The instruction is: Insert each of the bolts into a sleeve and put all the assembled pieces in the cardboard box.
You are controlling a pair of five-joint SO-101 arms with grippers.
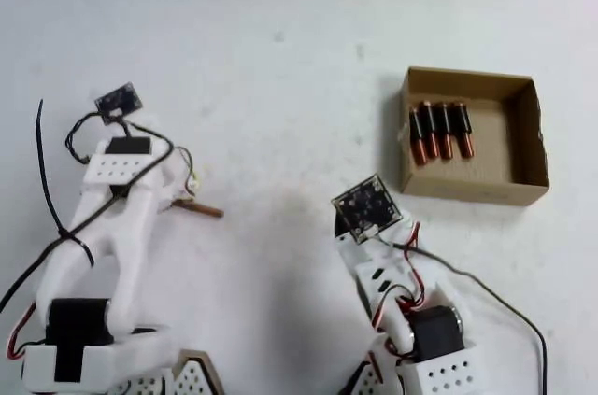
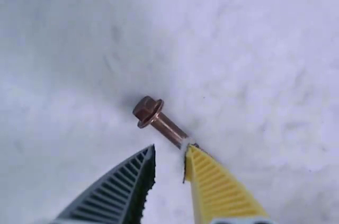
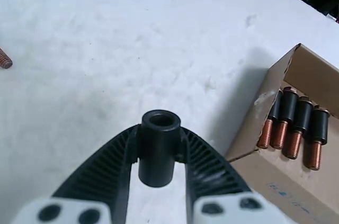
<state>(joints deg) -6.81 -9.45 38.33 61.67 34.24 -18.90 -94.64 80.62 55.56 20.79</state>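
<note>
Four finished pieces (image 1: 441, 132) lay side by side in the brown cardboard box (image 1: 467, 191) at the far right. One pair was not yet joined. The right end effector (image 3: 159, 136) squeezed a smooth, round black sleeve (image 3: 159, 160), hole up. The shiny copper bolt (image 2: 159, 121) lay on the white bench (image 1: 280, 68) at the left, touching the yellow finger (image 2: 217, 187) of the left end effector (image 2: 169, 150), whose ribbed fingers stood apart, gripping nothing. Next, I think, it must pinch the bolt and aim it at the hole.
</note>
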